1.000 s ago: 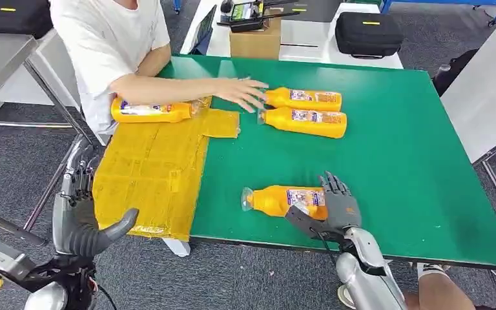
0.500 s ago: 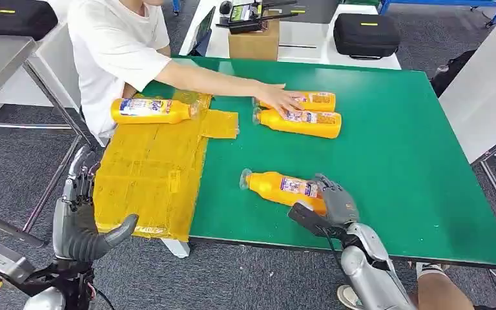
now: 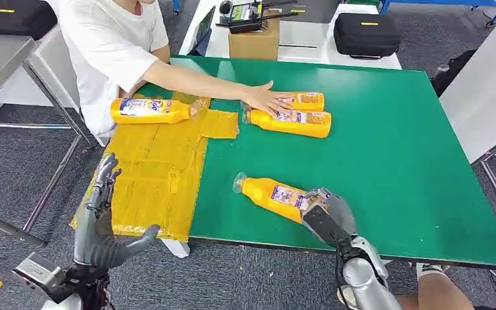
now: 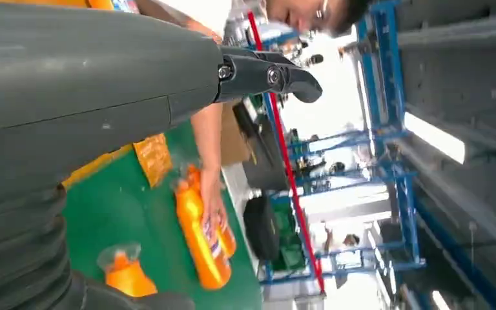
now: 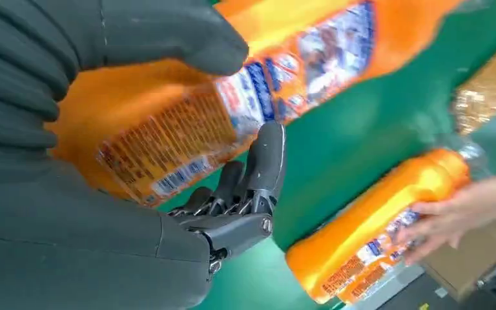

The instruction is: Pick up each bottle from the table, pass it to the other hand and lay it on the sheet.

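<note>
Our right hand (image 3: 328,213) wraps the base end of the near bottle (image 3: 272,194), thumb over the top and fingers (image 5: 258,174) curled under the label. That bottle lies at about five o'clock on the green table (image 3: 394,142), cap pointing toward ten o'clock, so we take it by the thick end and leave the neck free; we judge this suits a handover, since the other hand can then take the neck. Whether the bottle is already off the table we cannot tell.

Our left hand (image 3: 103,219) waits at seven o'clock, off the table edge beside the yellow sheet (image 3: 155,168), spread wide and holding nothing. It stands near where the bottle must end up, which is likely why it is parked there.

The sheet covers the table's nine o'clock side and hangs a little over the near edge. One bottle on the sheet (image 3: 148,110) lies at its far end, at about ten o'clock, flat on its side.

Two more bottles (image 3: 290,116) lie side by side and touching at twelve o'clock, well apart from ours. A person's hand (image 3: 266,100) rests on their cap ends, seemingly setting them in place.

All the bottles look full of orange liquid, with clear caps on; nothing appears spilled.
</note>
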Motion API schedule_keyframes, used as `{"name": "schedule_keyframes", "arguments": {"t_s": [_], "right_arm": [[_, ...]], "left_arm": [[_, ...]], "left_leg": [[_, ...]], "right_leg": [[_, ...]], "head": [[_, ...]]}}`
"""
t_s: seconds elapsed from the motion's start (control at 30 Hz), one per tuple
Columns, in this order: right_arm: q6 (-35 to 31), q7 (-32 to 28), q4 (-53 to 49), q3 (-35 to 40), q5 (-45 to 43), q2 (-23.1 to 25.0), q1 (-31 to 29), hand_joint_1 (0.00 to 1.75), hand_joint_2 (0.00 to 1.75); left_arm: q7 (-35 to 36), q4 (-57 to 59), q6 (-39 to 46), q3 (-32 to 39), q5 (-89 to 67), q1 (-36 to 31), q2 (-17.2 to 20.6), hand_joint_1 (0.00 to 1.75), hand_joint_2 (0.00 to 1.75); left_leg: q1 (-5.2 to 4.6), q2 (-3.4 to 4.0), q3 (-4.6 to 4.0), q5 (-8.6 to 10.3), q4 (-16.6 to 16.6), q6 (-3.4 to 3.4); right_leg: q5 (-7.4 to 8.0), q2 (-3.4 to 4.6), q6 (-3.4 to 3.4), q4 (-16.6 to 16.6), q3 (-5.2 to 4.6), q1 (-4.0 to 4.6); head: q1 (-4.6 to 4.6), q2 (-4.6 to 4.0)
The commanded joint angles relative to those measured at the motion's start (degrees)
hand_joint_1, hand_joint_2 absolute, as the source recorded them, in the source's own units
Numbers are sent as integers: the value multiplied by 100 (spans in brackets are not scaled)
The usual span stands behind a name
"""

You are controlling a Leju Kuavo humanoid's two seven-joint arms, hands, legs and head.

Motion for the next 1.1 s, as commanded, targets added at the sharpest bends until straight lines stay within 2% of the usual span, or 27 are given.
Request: {"name": "schedule_keyframes", "arguments": {"t_s": [0.03,0.23,0.37,0.6,0.63,0.67,0.7,0.73,0.77,0.8,0.87,1.03,1.07,1.1], "right_arm": [[101,-405,-791,-458,-746,314,461,175,175],[132,-539,-1476,-591,-1224,465,737,175,175],[195,-598,-1378,-708,-1533,478,544,175,175],[64,-613,-1481,-666,-1342,376,605,175,175],[-178,-658,-1469,-623,-1049,349,598,175,175],[-246,-656,-1461,-593,-928,343,581,157,175],[-246,-656,-1461,-593,-928,343,581,157,175],[-567,-614,-1458,-476,-425,291,555,7,175],[-998,-571,-1436,-297,278,205,514,0,175],[-998,-571,-1436,-297,278,205,514,0,175],[-1118,-149,-1243,-1,1176,18,352,0,175],[-1040,344,-434,189,1751,-32,-95,0,175],[-954,650,-111,288,2063,-80,-247,0,175],[-965,626,-7,281,2047,-79,-285,0,175]], "left_arm": [[-48,471,-7,-514,-22,-36,96,0,175],[58,632,-29,-612,71,-19,67,0,175],[156,843,-12,-576,245,-263,42,0,175],[215,856,-41,-606,320,-312,83,0,175],[227,850,-33,-607,326,-305,89,0,175],[232,845,-36,-609,329,-307,96,0,175],[232,845,-36,-609,329,-307,96,0,175],[240,837,-36,-604,333,-303,95,0,175],[243,831,-47,-608,335,-306,97,0,175],[243,831,-47,-608,335,-306,97,0,175],[277,831,-55,-606,330,-323,105,0,175],[333,811,-70,-547,305,-341,58,0,175],[366,801,-55,-525,279,-336,29,0,175],[370,785,-53,-520,274,-338,25,0,175]], "left_leg": [[1,-8,11,-3,-7,-6],[0,-9,-5,-4,-5,-6],[1,-8,-6,-5,-4,-5],[0,-8,-9,-4,-5,-5],[1,-8,-11,-3,-6,-5],[-1,-8,-19,0,-5,-3],[1,-7,-9,-4,-7,-6],[0,-9,-15,-2,-6,-4],[1,-10,-4,-6,-7,-6],[1,-5,-10,-4,-6,-5],[1,-1,-9,-5,-6,-5],[2,9,-12,-1,-8,-4],[4,11,-6,-4,-6,-5],[2,3,-11,-1,-8,-4]], "right_leg": [[-8,-13,-10,-3,11,2],[-8,-10,-9,-2,0,2],[-9,-11,-10,-1,-2,2],[-9,-10,-11,-2,-4,1],[-8,-9,-10,-4,-6,2],[-5,-9,-7,-2,-15,0],[-8,-10,-11,-5,-5,2],[-6,-10,-8,-4,-11,1],[-11,-13,-12,-5,1,2],[-7,-6,-9,-4,-7,2],[-7,-3,-9,-4,-6,2],[2,7,-8,-8,-10,2],[-1,8,-11,-8,-2,5],[0,1,-8,-8,-6,3]], "head": [[2,0],[2,0],[0,0],[0,0],[0,0],[0,-2],[0,0],[0,0],[0,-2],[0,0],[-2,0],[2,0],[0,-2],[0,-2]]}}
